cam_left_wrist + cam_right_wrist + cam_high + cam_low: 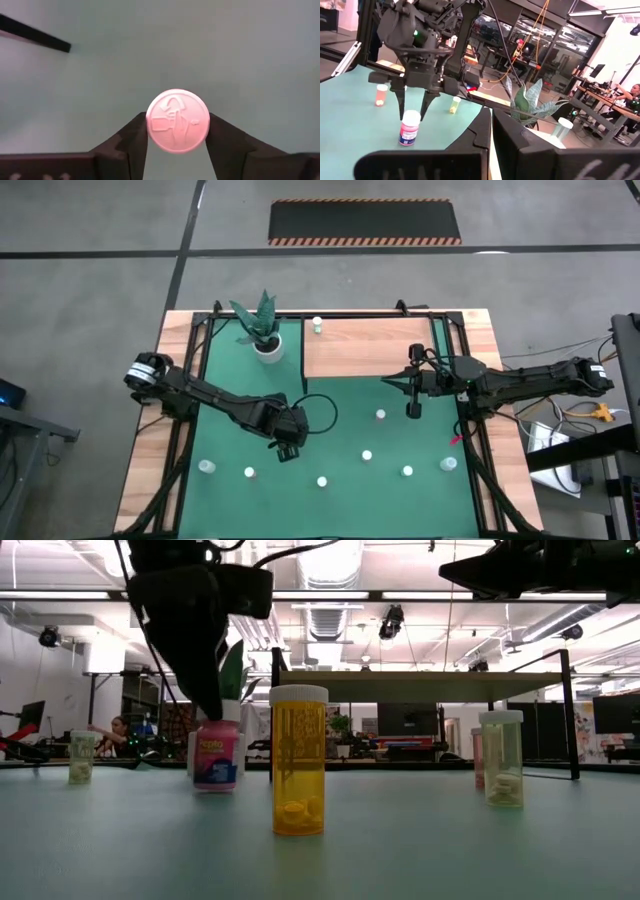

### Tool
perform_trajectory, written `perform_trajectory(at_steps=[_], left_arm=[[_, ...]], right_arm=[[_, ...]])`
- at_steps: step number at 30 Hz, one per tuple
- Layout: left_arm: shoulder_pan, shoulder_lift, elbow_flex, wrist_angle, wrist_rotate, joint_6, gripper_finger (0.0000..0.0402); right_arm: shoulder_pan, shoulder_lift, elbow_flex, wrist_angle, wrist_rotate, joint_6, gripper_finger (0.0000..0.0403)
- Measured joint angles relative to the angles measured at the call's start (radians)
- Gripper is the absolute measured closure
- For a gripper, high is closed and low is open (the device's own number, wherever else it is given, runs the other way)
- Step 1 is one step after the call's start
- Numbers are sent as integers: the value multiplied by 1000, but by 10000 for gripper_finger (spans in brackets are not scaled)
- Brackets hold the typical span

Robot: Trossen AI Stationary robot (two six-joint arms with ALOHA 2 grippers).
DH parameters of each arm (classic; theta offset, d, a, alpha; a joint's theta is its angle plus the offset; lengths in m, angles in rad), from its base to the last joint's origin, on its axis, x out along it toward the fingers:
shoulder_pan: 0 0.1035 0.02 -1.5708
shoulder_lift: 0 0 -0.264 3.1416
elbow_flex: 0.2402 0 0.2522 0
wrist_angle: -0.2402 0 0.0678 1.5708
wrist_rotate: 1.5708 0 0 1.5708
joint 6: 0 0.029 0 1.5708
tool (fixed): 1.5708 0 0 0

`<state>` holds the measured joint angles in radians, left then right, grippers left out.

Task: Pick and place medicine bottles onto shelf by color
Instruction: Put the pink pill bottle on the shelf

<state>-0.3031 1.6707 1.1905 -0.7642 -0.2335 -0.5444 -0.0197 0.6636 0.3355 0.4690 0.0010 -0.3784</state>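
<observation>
A pink medicine bottle (177, 120) with a pale cap stands upright on the green mat (340, 405) that covers the bench (150, 430), left of centre. The left gripper (177, 131) comes down over it from above, one dark finger on each side of the cap; the left wrist view looks straight down on the round embossed cap and shows both fingers (131, 137) at its edges, closed against it or very nearly so. The low view shows the bottle's pink label and its base on the mat, which the wrist view cannot. In that low view an amber bottle (298, 760) stands nearest the camera, with a few tablets lying at its bottom; a pale clear bottle (502, 757) to its right also holds tablets, and another pale one (81, 757) stands far left. The high view shows more white-capped bottles scattered across the near half of the mat, and one small bottle (317, 325) at the far edge of the wooden shelf (365, 348), beside a potted plant (262, 330). The right gripper (415, 408) hangs over the mat just in front of the shelf, well apart from the pink bottle, its fingers pressed together and empty. The right wrist view and the low view show people seated at desks beyond the bench.
</observation>
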Motion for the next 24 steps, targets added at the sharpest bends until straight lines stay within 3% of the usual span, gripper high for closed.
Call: perform_trajectory(at_steps=[6, 9, 16, 24], left_arm=[[0, 0, 160, 0, 122, -62, 255], [9, -1, 286, -4, 132, -76, 255], [97, -3, 515, -2, 5, 46, 255], [287, 31, 585, -9, -12, 195, 255]], right_arm=[[0, 0, 0, -10, 0, 2, 394], [0, -2, 0, -11, 0, 3, 394], [0, -50, 0, -93, 0, -9, 394], [0, -163, 0, -201, 0, 38, 394]])
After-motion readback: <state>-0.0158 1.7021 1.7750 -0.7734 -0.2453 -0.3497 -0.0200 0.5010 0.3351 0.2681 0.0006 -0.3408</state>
